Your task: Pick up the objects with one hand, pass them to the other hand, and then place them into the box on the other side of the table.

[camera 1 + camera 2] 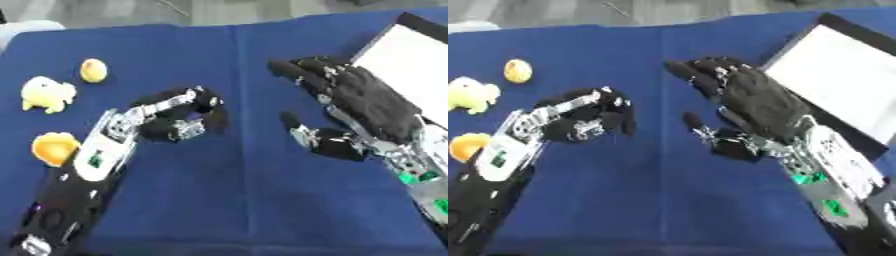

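three yellow and orange toys point(48, 93) lie at the frame's left edge, just left of the left hand point(179, 117), curled and holding nothing. the right hand point(350, 100), fingers straight, waits centre-right beside the box point(842, 85).

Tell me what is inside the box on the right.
The box shows only a bare white floor inside its dark rim; no object lies in the visible part. Its right side is cut off by the frame, so that part stays unknown.

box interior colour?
White inside, with a black rim; the box shows best in the right eye view.
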Available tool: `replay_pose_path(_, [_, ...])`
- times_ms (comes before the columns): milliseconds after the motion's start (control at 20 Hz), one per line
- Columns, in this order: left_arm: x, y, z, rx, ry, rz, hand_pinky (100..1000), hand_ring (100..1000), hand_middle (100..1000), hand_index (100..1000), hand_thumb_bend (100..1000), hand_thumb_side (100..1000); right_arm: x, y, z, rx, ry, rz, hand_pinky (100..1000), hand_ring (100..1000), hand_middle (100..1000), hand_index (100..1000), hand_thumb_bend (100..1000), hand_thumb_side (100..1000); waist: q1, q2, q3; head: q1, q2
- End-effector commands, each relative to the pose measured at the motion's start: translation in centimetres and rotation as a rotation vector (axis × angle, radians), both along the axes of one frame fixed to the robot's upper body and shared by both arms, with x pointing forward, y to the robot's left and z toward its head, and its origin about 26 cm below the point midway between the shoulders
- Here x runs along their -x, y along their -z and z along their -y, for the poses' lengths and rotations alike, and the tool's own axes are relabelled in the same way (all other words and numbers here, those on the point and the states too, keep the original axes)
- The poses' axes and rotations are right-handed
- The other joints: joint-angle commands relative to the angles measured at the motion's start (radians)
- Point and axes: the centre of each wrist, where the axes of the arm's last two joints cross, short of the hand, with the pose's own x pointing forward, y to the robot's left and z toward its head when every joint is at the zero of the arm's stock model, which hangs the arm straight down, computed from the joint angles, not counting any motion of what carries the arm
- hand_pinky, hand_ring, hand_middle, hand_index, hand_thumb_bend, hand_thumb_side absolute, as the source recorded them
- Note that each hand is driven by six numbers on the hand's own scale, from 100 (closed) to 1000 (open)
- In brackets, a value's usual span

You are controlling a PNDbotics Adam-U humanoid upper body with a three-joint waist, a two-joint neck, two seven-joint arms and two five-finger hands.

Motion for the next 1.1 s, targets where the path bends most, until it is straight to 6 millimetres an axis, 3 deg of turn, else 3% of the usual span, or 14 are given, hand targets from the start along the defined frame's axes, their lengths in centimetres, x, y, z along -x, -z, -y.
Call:
replay_pose_path(50, [-0.2,-1.4,-0.6,-0.034,0.09,0.124,672,513,430,629,100,724,0.0,-0.8,0.3,0.013,0.008,0.03,756,805,779,1000,100,100,-0.004,-0.025,0.002,0.003,-0.003])
replay_pose_path(400, [-0.4,-2.0,-1.3,-0.028,0.077,0.142,672,513,430,629,100,696,0.0,-0.8,0.3,0.012,0.012,0.028,756,806,780,1000,100,100,-0.001,-0.026,-0.002,0.0,-0.003])
replay_pose_path(600, [-0.7,-3.8,-3.1,-0.027,0.047,0.214,678,519,439,641,100,596,0.0,-0.7,0.4,0.015,0.019,0.021,757,807,781,1000,100,100,0.004,-0.03,-0.003,-0.008,-0.003])
replay_pose_path(750, [-1.0,-7.3,-6.5,-0.059,-0.008,0.38,693,539,467,674,100,445,0.0,-0.5,0.6,0.026,0.027,0.013,756,809,781,1000,100,100,0.019,-0.039,-0.003,-0.015,-0.003])
replay_pose_path(900, [-0.7,-11.4,-11.3,-0.146,-0.089,0.595,723,589,541,747,100,285,0.1,-0.3,1.0,0.04,0.039,0.0,755,809,782,1000,100,100,0.039,-0.05,0.004,-0.025,-0.003])
replay_pose_path(1050, [-0.2,-14.0,-16.1,-0.311,-0.19,0.762,747,634,617,814,100,272,0.1,0.0,1.3,0.053,0.05,-0.014,754,810,782,1000,100,100,0.058,-0.062,0.015,-0.031,-0.003])
replay_pose_path(1100, [-0.1,-14.3,-17.7,-0.393,-0.232,0.794,763,656,671,854,157,336,0.1,0.1,1.4,0.057,0.054,-0.019,754,810,782,1000,100,100,0.064,-0.066,0.019,-0.032,-0.003])
